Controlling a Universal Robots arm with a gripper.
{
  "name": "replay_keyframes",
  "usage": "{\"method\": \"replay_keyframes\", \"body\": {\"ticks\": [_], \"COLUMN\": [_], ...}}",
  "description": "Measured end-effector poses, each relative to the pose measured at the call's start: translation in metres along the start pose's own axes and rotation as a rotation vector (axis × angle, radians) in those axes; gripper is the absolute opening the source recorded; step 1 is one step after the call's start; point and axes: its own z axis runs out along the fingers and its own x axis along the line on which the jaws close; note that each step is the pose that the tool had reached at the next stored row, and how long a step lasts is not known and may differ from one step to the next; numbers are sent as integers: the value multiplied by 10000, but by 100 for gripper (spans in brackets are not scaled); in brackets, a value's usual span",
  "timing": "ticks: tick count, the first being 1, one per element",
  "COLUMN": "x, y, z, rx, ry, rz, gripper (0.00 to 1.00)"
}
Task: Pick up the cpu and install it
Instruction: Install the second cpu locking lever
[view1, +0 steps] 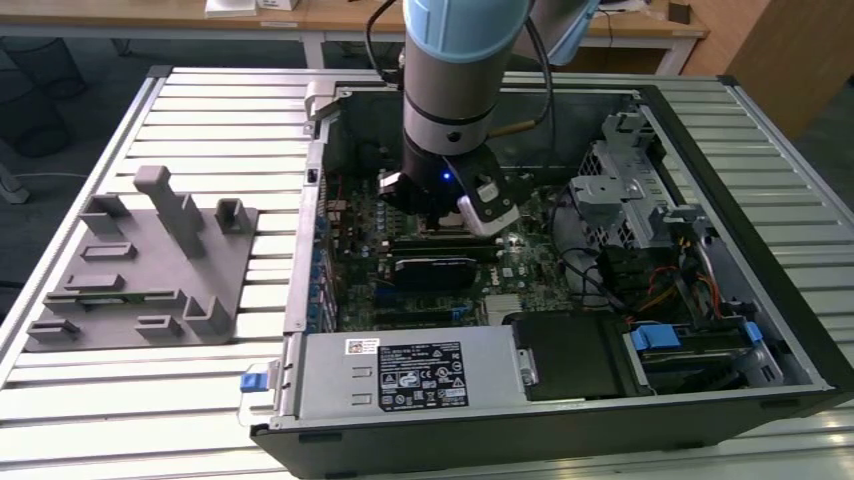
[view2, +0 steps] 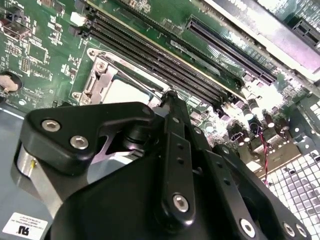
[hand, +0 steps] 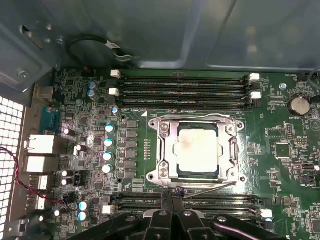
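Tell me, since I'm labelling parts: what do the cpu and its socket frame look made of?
The cpu: seemingly metal-topped, matte silvery-white with faint tan staining, dull sheen. The socket frame: likely bare stamped steel, brighter silver, with glinting edges and screw heads at its corners.

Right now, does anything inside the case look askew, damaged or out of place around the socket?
Nothing stands out. The cpu lies flat and square inside the socket frame, silvery top up, with faint discolouration on its top. The memory slots beside it run straight. The pincer sits just off the socket's edge, not touching the chip.
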Motion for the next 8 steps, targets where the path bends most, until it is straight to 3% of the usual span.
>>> {"method": "replay_keyframes", "body": {"ticks": [8], "x": [1], "y": [-74], "z": [36], "rx": [-72], "ry": [30], "rz": [8], "gripper": [11]}}
